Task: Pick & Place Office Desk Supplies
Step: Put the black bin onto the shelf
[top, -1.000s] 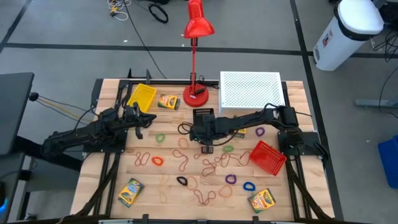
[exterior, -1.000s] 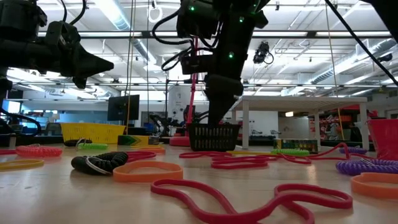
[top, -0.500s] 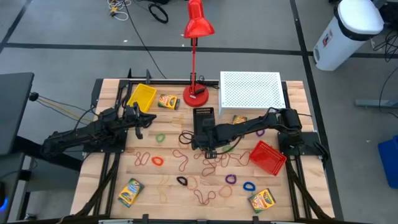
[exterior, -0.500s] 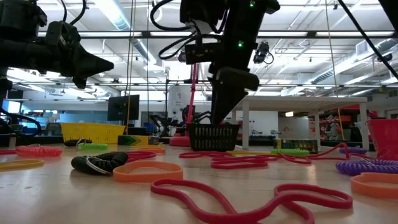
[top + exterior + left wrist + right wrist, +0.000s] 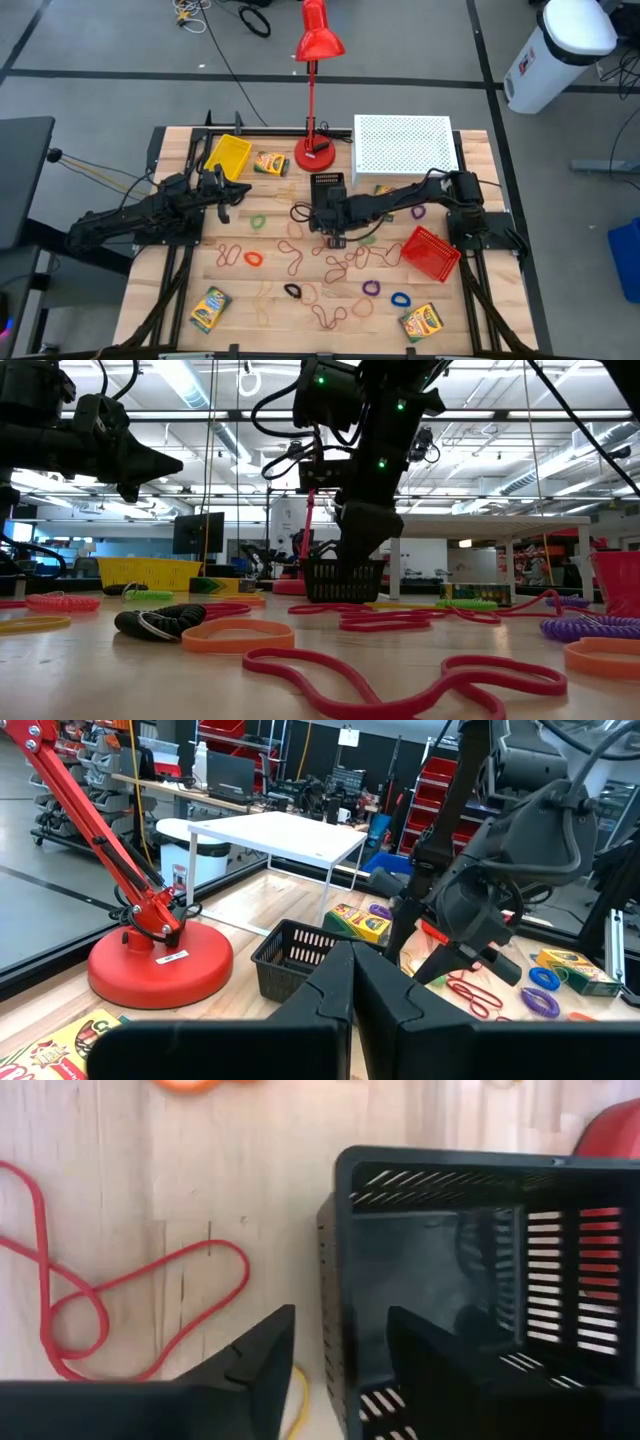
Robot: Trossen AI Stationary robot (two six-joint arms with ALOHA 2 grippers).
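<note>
Right gripper (image 5: pixel 335 1355) poised directly over the near wall of the small black slotted mesh bin (image 5: pixel 440 1280), its two dark fingers parted, one outside the wall and one inside it; nothing is pinched between them. The step in hand appears to be taking hold of the bin by its rim, though whether the fingers already touch the wall cannot be told from this angle. The next move calls for lowering onto the wall and pressing the fingers together squarely on it, so the light bin does not tip. A thin red rubber-band loop (image 5: pixel 90 1310) lies on the wood just beside the outer finger, clear of the bin. The left gripper (image 5: pixel 222 190) waits well to the side, fingers pressed together and empty, raised above the table in the low view. The surface is a pale wooden slatted table (image 5: pixel 270 300), scattered with coloured loops. Beyond it stands an open workshop with white tables and ceiling strip lights.
</note>
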